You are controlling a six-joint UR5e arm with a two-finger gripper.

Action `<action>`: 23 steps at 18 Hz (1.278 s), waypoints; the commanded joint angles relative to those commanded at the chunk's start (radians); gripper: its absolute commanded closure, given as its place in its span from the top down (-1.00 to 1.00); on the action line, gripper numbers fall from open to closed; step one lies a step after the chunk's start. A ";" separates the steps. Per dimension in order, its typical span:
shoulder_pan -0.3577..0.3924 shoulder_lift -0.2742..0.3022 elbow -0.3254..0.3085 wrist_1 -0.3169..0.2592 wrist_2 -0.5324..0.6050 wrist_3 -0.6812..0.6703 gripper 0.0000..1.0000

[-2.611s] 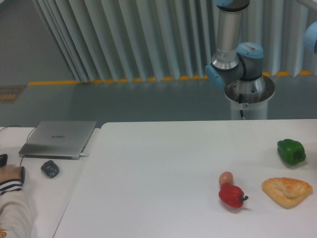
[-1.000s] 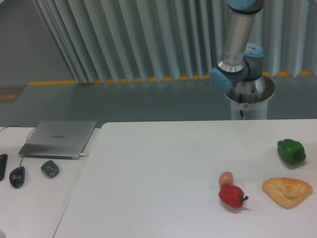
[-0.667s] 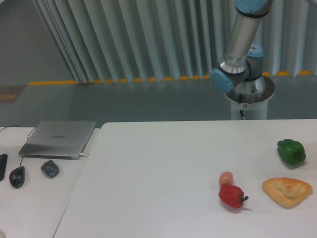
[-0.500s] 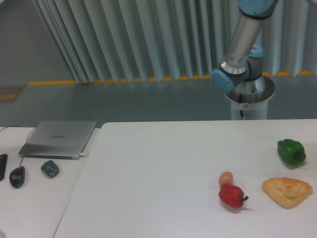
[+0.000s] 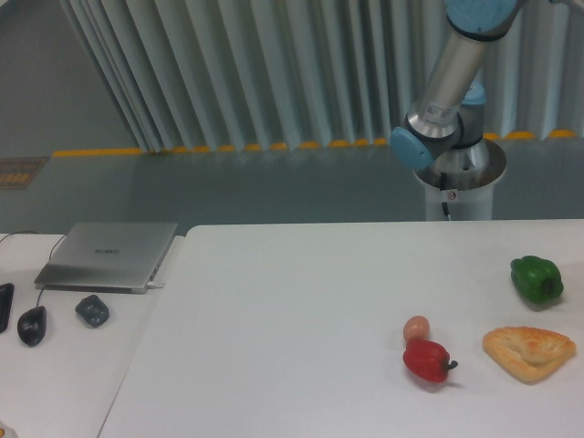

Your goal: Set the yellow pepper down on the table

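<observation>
Seen from the fixed camera: large white table with rounded corner filling the lower middle and right. Toward its right side, a red pepper lying with dark stem pointing right, and a small brownish egg touching it just behind. Further right, a golden flat pastry near the edge, and a green pepper behind that, apart from it. No yellow pepper anywhere in view, so impossible to place. Behind the table's far edge on the right, the robot arm rising from its grey pedestal base, silver link leaning up and to the right, blue joint caps at the elbow and at the top edge. Claw out of frame, so no telling whether apart or together. To the left, a narrower white desk beside the table, carrying a closed silver laptop, a dark crumpled lump just in front of it, and a black mouse with its cable further left. Behind everything, pale vertical blinds and a grey floor with a yellow-black stripe.
</observation>
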 joint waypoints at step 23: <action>-0.052 0.095 -0.017 -0.060 0.009 0.021 -0.44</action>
